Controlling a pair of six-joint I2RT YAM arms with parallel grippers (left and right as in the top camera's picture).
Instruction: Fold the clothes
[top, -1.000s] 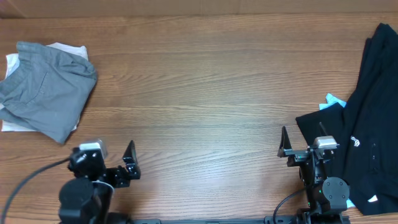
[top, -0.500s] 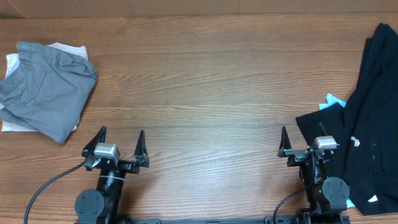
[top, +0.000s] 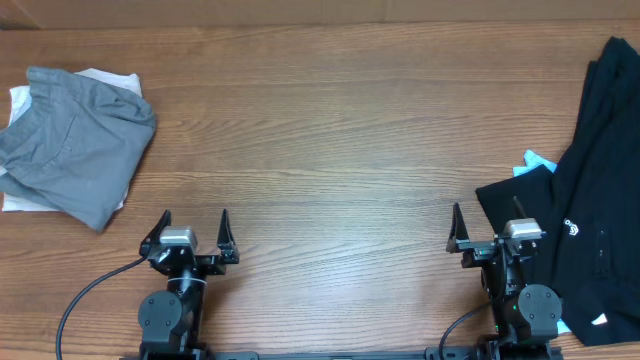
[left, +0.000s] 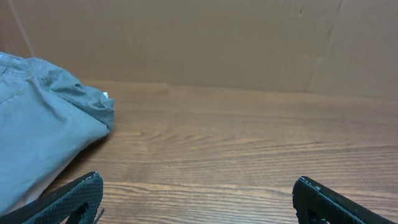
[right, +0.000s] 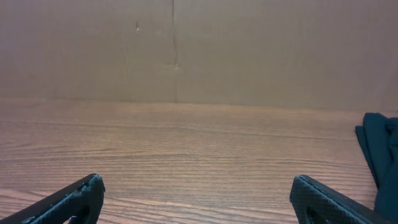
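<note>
Wood-grain table (top: 330, 130) with a brown cardboard wall (right: 174, 50) standing along its far edge.

Clothes, by position on the table:
- Grey garment (top: 75, 145) lay bunched and loosely folded at the table's far-left end. In the left wrist view it filled the left side of the table (left: 43, 130), with a rumpled hem at its top.
- Off-white garment (top: 100, 78) lay under the grey one, showing only as strips at the grey one's far and left edges.
- Black garment (top: 600, 180) lay spread in a heap along the table's right edge, reaching from far side to near side. A small light-blue piece (top: 535, 162) poked out at its left border; what it was could not be told.

Grippers:
- Left gripper (top: 194, 222) sat at the table's near edge, left of centre, with its jaws spread wide and nothing between them. It was well apart from the grey garment. Only bare table showed between its fingers in its wrist view (left: 198, 180). A black cable (top: 90, 290) trailed off to its left.
- Right gripper (top: 487, 225) sat at the table's near edge, right of centre, with its jaws likewise spread wide and holding nothing (right: 196, 182). Its right finger lay over the black garment's border as seen from overhead; contact could not be told.
</note>
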